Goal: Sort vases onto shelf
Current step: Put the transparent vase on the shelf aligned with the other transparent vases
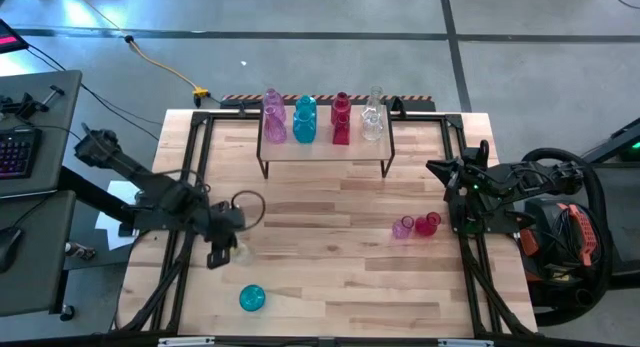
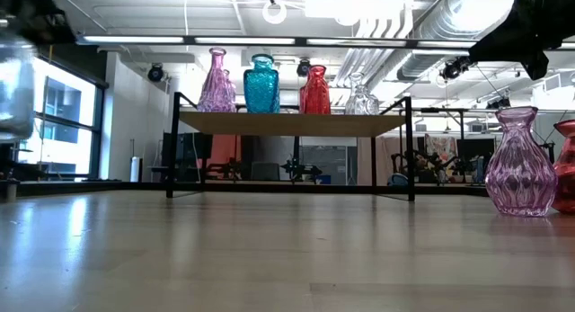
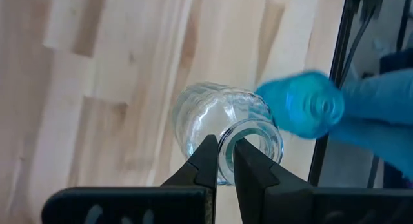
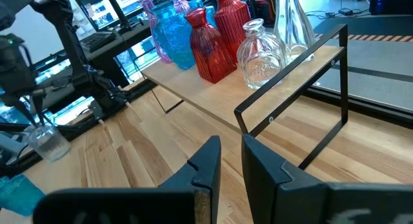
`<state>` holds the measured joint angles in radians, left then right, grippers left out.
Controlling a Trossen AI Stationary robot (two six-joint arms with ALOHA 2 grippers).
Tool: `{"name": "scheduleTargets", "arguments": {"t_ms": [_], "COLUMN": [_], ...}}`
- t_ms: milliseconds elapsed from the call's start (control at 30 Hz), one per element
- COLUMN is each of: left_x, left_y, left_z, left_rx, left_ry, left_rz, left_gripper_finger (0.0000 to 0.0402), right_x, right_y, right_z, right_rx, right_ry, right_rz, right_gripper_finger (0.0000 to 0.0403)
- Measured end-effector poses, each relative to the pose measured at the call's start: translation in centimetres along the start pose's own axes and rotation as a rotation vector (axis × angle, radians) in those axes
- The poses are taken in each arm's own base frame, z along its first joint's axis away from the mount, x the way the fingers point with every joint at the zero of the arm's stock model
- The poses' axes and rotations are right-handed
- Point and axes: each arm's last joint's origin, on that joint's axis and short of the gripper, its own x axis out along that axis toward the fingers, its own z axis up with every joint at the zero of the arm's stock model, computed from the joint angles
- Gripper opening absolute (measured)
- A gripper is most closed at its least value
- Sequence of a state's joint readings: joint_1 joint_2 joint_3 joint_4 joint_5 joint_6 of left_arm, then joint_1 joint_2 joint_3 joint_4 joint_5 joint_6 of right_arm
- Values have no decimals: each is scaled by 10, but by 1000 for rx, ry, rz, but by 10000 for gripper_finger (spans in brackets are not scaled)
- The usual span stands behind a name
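A clear vase [image 1: 240,252] hangs above the table's near left part, and my left gripper [image 1: 222,249] is shut on it; the low view shows this vase [image 2: 13,87] off the wood. A teal vase [image 1: 251,298] stands on the table close to the near edge. Pink [image 1: 403,227] and red [image 1: 428,223] vases stand together at the right. The shelf [image 1: 325,152] at the far middle carries pink, teal, red and clear vases. My right gripper [image 1: 438,170] waits shut at the right, above the table, holding nothing. My left gripper pinches the clear vase's rim [image 3: 226,153] at its mouth, one finger [image 3: 251,166] inside the opening and the other [image 3: 205,161] outside. The fingers slant steeply down from above. The vase hangs below them, clear of the table.
The shelf's black wire legs [image 1: 388,167] stand on the table's far half. Black frame rails [image 1: 195,177] run along both table sides. Open wood lies across the middle [image 1: 330,247], between the teal vase and the pink and red pair.
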<state>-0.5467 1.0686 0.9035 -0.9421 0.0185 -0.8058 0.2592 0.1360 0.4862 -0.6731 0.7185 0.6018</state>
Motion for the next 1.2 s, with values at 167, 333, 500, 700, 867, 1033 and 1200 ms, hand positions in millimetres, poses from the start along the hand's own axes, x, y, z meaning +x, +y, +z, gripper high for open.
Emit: {"name": "scheduleTargets", "arguments": {"t_ms": [167,333,500,700,867,1033,1200], "left_x": [-9,-11,-14,-18,-21,-24,-28], "left_y": [14,25,32,41,49,54,60], "left_z": [11,23,37,53,62,70,76], "left_rx": [-29,-38,-30,-39,-61,-48,-32], "left_ry": [-64,-121,-190,-282,-342,-403,-459], "left_rz": [2,9,-33,-73,-67,-65,-54], "left_gripper_finger": [16,16,16,16,16,16,16], "right_x": [0,0,0,0,0,0,0], "right_y": [0,0,0,0,0,0,0], "right_z": [0,0,0,0,0,0,-1], "right_rx": [0,0,0,0,0,0,117], "right_ry": [0,0,0,0,0,-13,17], "right_rz": [0,0,0,0,0,-18,0], "right_gripper_finger": [44,44,44,44,44,44,44]}}
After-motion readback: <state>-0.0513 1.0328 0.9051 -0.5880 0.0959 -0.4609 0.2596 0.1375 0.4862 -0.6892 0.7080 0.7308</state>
